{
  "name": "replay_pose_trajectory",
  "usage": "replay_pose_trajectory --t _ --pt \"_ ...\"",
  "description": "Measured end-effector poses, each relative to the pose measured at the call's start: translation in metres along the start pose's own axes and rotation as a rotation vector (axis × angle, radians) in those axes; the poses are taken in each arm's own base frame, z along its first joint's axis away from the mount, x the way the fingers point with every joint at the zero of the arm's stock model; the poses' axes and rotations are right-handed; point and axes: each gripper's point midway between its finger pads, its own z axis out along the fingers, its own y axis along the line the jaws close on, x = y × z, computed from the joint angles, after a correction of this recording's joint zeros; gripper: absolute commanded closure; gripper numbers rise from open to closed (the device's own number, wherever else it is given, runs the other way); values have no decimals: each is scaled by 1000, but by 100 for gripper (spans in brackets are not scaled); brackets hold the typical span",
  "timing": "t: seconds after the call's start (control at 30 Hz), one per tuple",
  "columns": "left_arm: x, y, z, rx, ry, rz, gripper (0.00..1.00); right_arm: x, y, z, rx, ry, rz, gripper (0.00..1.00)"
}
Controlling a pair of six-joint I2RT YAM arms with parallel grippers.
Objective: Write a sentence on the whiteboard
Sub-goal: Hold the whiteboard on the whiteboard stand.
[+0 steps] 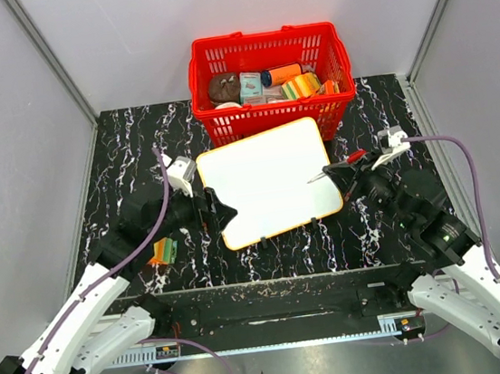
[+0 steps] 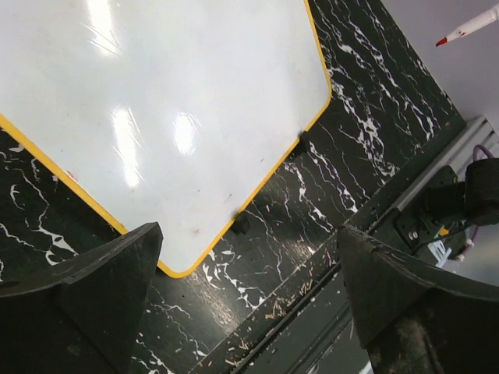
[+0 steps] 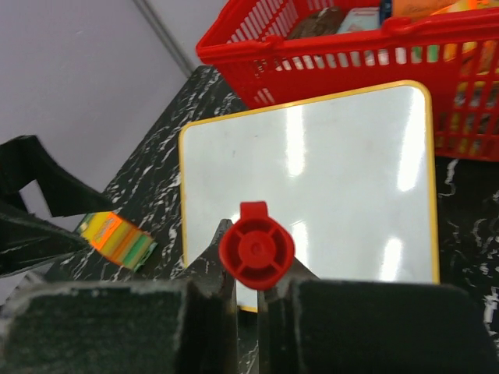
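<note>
On table (image 1: 128, 156), whiteboard (image 1: 267, 180) stood propped at slant, just before red basket (image 1: 260, 117), face glossy white. At its left edge, left hand (image 1: 220, 206) stood wide open, gripping nothing. To right, right hand (image 1: 358, 165) clamped red marker (image 1: 332, 170), tip over board's right part; contact unclear. Orange-green block (image 1: 162, 251) sat near left arm.
</note>
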Motion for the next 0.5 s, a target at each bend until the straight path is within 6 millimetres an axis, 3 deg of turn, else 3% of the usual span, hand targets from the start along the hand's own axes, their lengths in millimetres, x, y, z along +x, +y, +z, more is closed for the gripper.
replay_pose_trajectory --t 0.27,0.5 --pt "-15 8 -8 -51 -138 -52 1 2 -33 -4 168 2 -59 100" --pt "-17 10 1 -60 -139 -92 1 3 -41 -14 210 3 -59 100"
